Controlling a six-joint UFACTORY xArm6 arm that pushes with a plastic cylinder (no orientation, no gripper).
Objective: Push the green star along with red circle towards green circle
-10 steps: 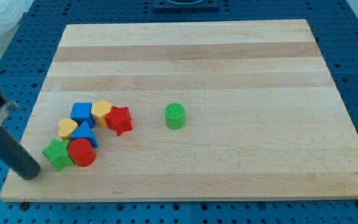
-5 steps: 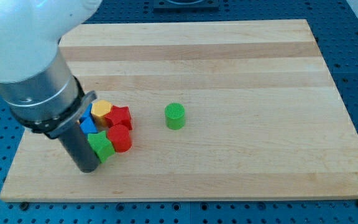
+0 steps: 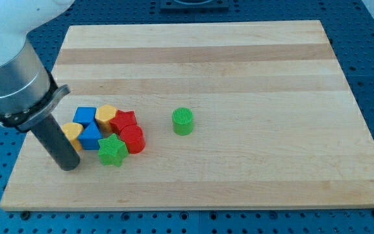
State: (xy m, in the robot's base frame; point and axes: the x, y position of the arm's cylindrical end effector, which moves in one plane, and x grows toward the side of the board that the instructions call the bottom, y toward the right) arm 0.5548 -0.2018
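Green star (image 3: 112, 151) is sitting touching the red circle (image 3: 133, 138), green circle (image 3: 183, 121) at their two o'clock. My tip (image 3: 69, 168), clawless, is standing at the star's nine o'clock, needing a push rightward.

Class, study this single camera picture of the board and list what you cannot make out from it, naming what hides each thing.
1. The yellow block at the cluster's left: my rod covers part of it, so its shape is unclear.
2. The blue block beside it: neighbours overlap it, shape uncertain.
3. The red star: the red circle hides its lower points.
4. Whether my tip touches the board.
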